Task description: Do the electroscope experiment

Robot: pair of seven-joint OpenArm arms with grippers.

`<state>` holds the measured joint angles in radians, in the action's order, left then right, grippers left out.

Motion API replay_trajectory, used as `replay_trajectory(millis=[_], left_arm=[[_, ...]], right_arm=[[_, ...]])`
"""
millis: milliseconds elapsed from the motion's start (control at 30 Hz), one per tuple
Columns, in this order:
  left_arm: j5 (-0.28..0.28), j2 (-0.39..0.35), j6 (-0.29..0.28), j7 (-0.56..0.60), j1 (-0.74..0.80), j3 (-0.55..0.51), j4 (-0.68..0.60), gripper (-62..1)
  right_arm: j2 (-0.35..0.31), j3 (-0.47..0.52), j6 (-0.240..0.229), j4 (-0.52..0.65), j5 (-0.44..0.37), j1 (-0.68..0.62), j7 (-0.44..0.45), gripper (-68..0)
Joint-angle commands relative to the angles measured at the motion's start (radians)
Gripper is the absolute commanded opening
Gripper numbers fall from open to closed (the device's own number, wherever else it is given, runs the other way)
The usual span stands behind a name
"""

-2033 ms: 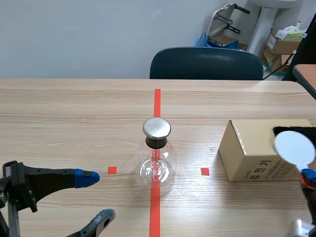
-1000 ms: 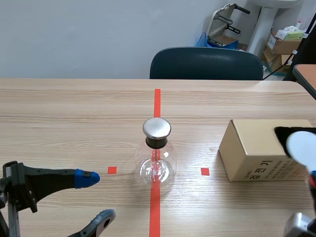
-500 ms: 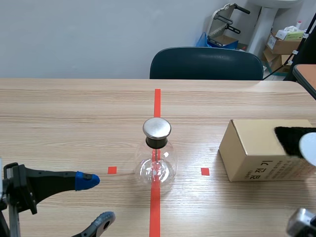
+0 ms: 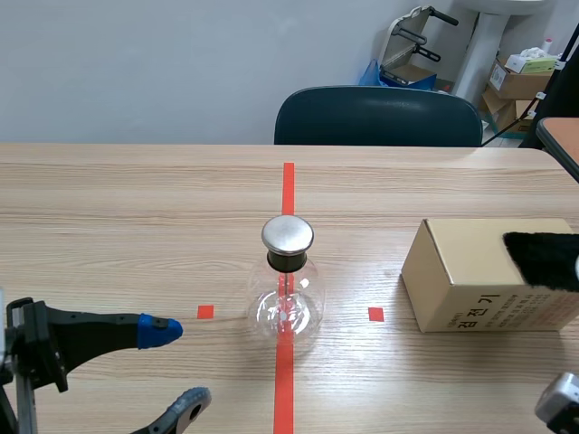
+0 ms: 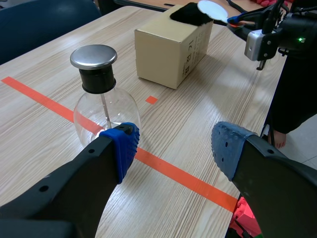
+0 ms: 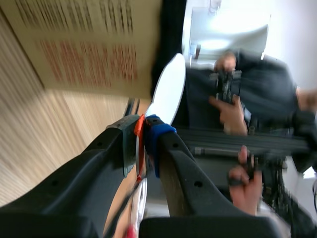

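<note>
Right gripper (image 6: 145, 130) carried disc (image 6: 168, 89) rightward past box (image 4: 461, 271), out of scene view; clamped on it. Left gripper (image 5: 176, 146) fingers apart, beside flask (image 4: 287, 294)

Korean print on the cardboard box (image 4: 457, 271) is not clearly legible.

I work in what looks like an office or plain test room. There is a long wood-grain worktop (image 4: 109, 194) marked with orange tape (image 4: 288, 185) and a dark office chair (image 4: 378, 116) at its far side. Behind stands a plain pale wall (image 4: 136, 63), with cardboard boxes (image 4: 520, 80) stacked in the corner.
</note>
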<state>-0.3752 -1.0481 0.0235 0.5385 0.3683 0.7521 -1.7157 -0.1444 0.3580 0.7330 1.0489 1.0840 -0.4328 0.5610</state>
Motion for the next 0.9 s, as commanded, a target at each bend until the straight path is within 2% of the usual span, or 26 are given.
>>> replay_trajectory(millis=[0,100,167,233,333,400,467,600,667,733,867], left_arm=[[-0.002,0.003,-0.003,0.014,0.000,-0.003,-0.015,-26.0],[-0.002,0.003,-0.003,0.012,0.000,-0.003,-0.015,-26.0],[-0.002,0.003,-0.003,0.010,0.000,-0.003,-0.015,-26.0],[-0.002,0.003,-0.003,0.010,0.000,-0.003,-0.015,-26.0],[-0.002,0.003,-0.003,0.010,0.000,-0.003,-0.015,-26.0],[-0.002,0.003,-0.003,0.010,0.000,-0.003,-0.015,-26.0],[-0.002,0.003,-0.003,0.010,0.000,-0.003,-0.015,-26.0],[-0.002,0.003,-0.003,0.013,0.000,-0.003,-0.015,-26.0],[-0.002,0.003,-0.003,0.027,0.000,-0.003,-0.015,-26.0],[-0.002,0.003,-0.003,0.045,0.000,-0.003,-0.015,-26.0],[-0.002,0.003,-0.003,0.049,0.000,-0.003,-0.015,-26.0]], right_arm=[[-0.013,0.000,0.000,0.004,0.009,-0.005,0.048,-66.2],[-0.013,0.000,0.000,0.004,0.012,-0.002,0.225,-66.2],[-0.013,0.000,0.000,0.004,0.011,-0.002,0.303,-66.2],[-0.013,0.000,0.000,0.004,0.005,-0.003,0.283,-66.2],[-0.013,0.000,0.000,0.004,0.002,-0.003,0.110,-66.2],[-0.013,0.000,0.000,0.004,0.007,-0.003,0.046,-66.2],[-0.013,0.001,-0.001,0.004,0.013,-0.003,0.080,-66.2],[-0.013,-0.001,-0.001,0.004,0.013,-0.002,0.288,-66.2],[-0.013,-0.001,0.000,0.004,0.011,-0.002,0.314,-66.2],[-0.013,-0.001,0.000,0.004,0.004,-0.003,0.248,-66.2],[-0.013,-0.001,0.000,0.004,0.005,-0.003,0.045,-66.2]])
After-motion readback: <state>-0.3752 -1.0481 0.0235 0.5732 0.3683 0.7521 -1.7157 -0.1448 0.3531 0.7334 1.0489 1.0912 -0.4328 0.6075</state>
